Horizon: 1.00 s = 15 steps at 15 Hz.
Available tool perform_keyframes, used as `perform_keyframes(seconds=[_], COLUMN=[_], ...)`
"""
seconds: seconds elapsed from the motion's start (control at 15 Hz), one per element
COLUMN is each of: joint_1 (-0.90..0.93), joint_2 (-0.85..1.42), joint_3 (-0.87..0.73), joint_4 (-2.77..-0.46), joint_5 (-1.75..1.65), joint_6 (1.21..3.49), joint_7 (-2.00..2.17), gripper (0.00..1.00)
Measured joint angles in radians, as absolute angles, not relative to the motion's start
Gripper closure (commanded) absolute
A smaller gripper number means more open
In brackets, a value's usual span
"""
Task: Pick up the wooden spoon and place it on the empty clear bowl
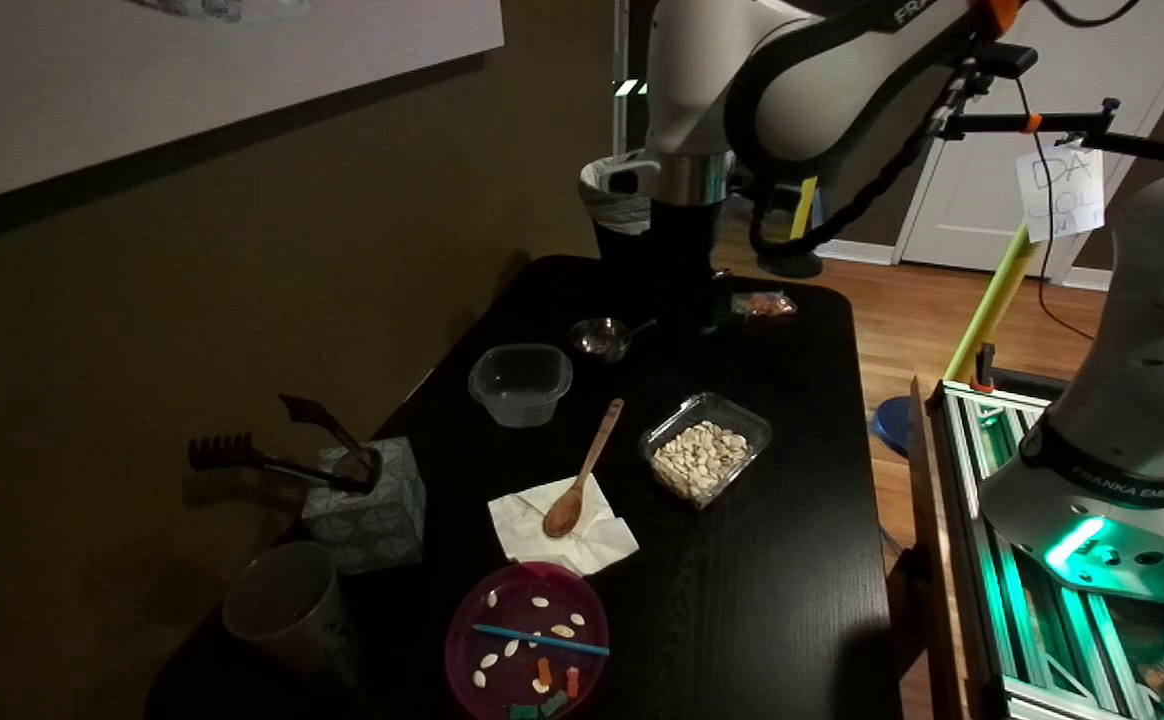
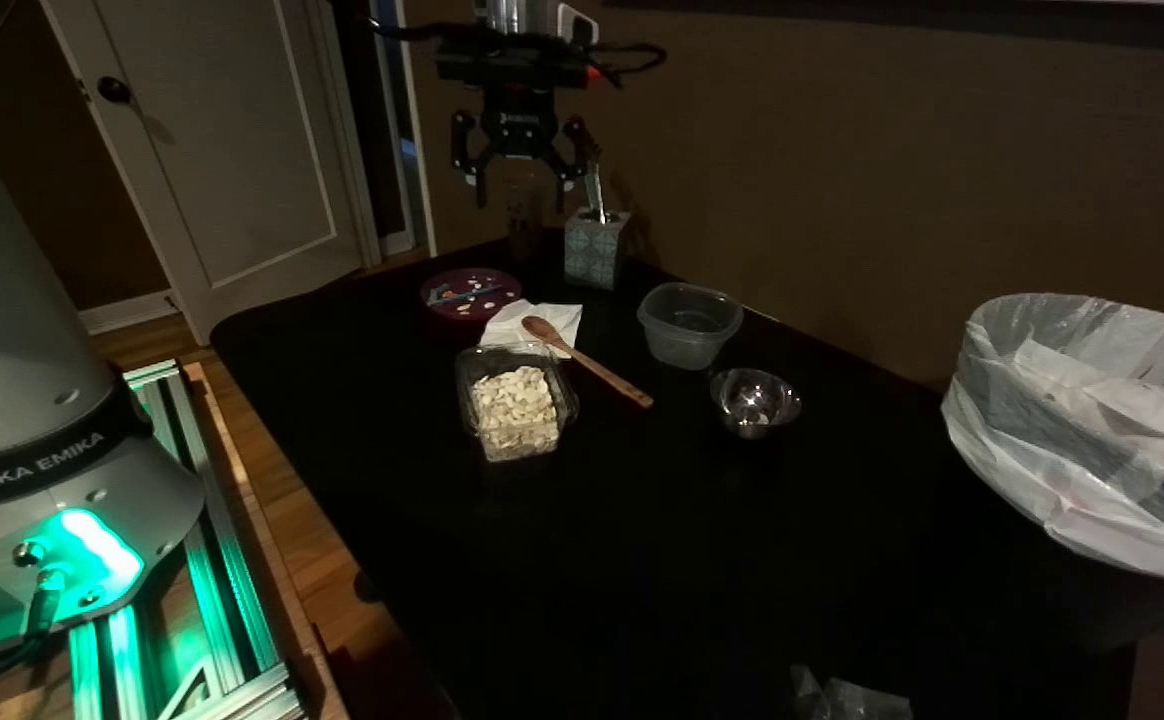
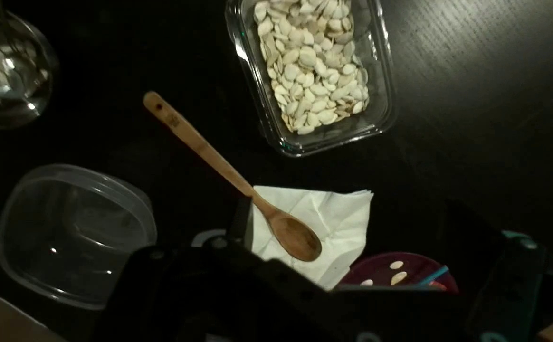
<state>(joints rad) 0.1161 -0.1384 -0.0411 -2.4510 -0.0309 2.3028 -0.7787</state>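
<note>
Hanging above the black table [image 1: 772, 600], the Robotiq gripper [image 2: 524, 188] has its fingers [image 3: 243, 222] spread wide, nothing between them. The wooden spoon [image 3: 210, 154] lies with its oval head [image 3: 298, 237] on a creased paper napkin [image 3: 348, 213] and its handle reaching off onto the table, between the clear plastic bowl [image 2: 687, 340], which looks empty, and the tray [image 3: 381, 83] of pumpkin seeds [image 3: 307, 80]. It should handle light, stiff and hard to break, the plain wood not very slippery. The best hold is probably across the slim handle near its middle: pinched at the far tip, the head would likely droop and swivel; too near the head, the napkin may come along. A dark stamp [image 3: 174, 121] beside the handle's hole is too small to read. FRANKA EMIKA stands on the arm's base [image 1: 1112, 490], FRA on the forearm [image 1: 842, 90] with the rest out of view, and a hand-lettered sheet [image 1: 1060, 192] reads DA above something like COL.
</note>
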Motion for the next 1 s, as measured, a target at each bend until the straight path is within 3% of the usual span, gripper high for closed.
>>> perform_keyframes(seconds=[0.47, 1.0], joint_1=[0.094, 0.048], joint_2=[0.24, 0.306], joint_3=[0.025, 0.077], joint_4=[-2.255, -2.194], joint_5=[0.198, 0.199], joint_6=[2.322, 2.323], joint_7=[-1.151, -1.196], gripper=[0.0, 0.0])
